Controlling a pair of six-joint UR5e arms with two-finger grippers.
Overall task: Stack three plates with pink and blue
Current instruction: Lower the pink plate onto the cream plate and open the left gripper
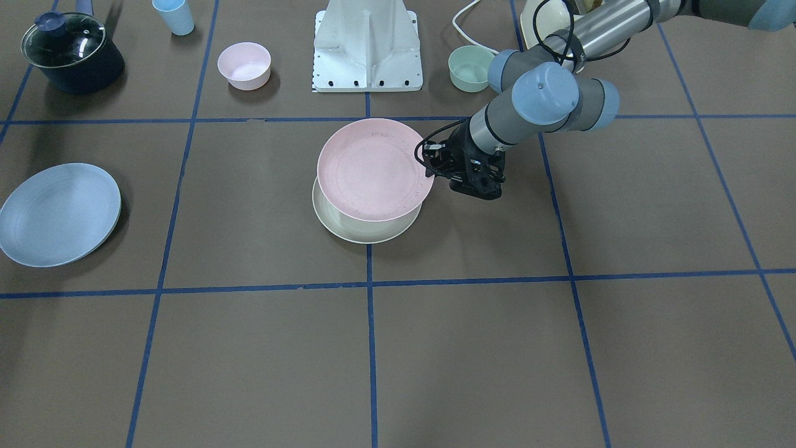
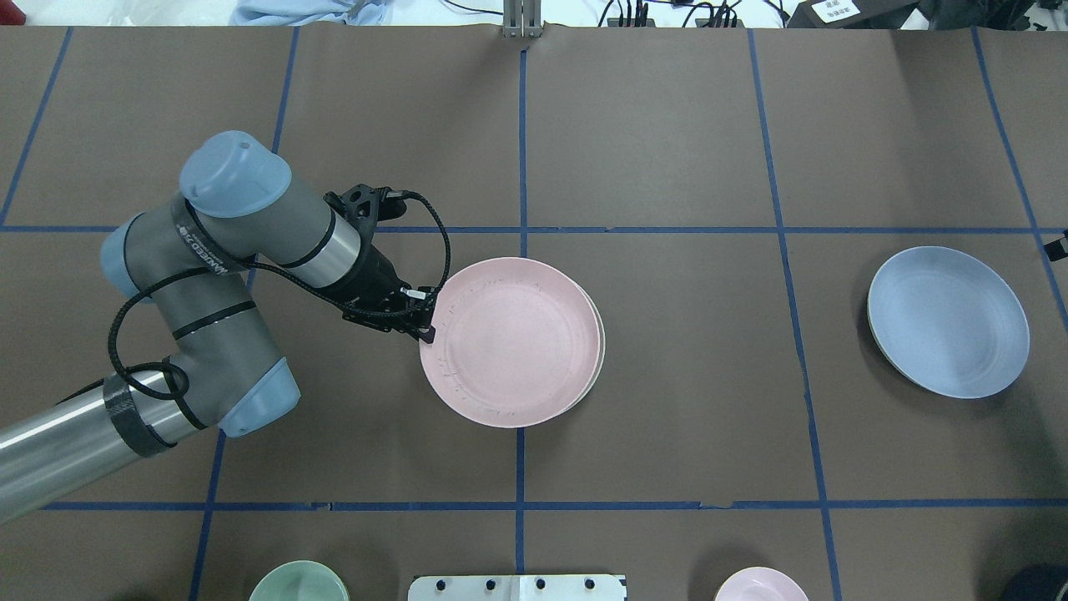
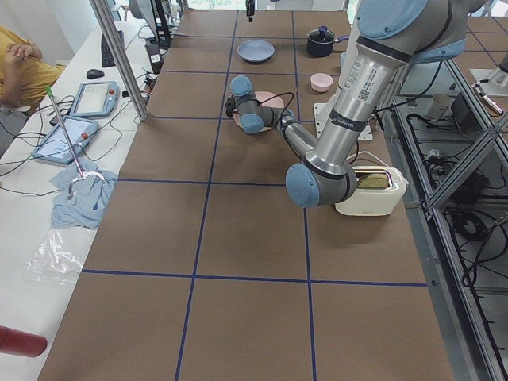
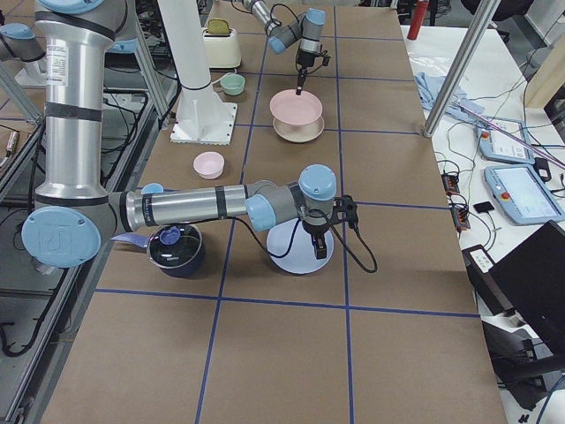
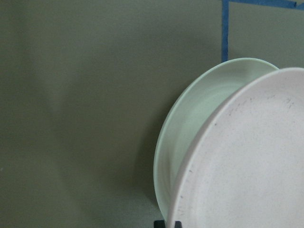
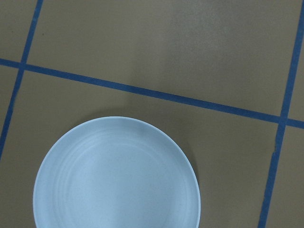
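Now, left gripper (image 2: 426,332): pinching the pink plate (image 2: 511,340) by its rim, above the cream plate (image 1: 367,231), off-centre.
Right gripper (image 4: 320,250): over the blue plate (image 2: 948,321); spread or pressed together, cannot tell.
Risk: released off-centre, pink plate may sit skewed or slide.
Around: pink bowl (image 1: 244,65), green bowl (image 1: 470,68), pot (image 1: 71,53); none obstructs.
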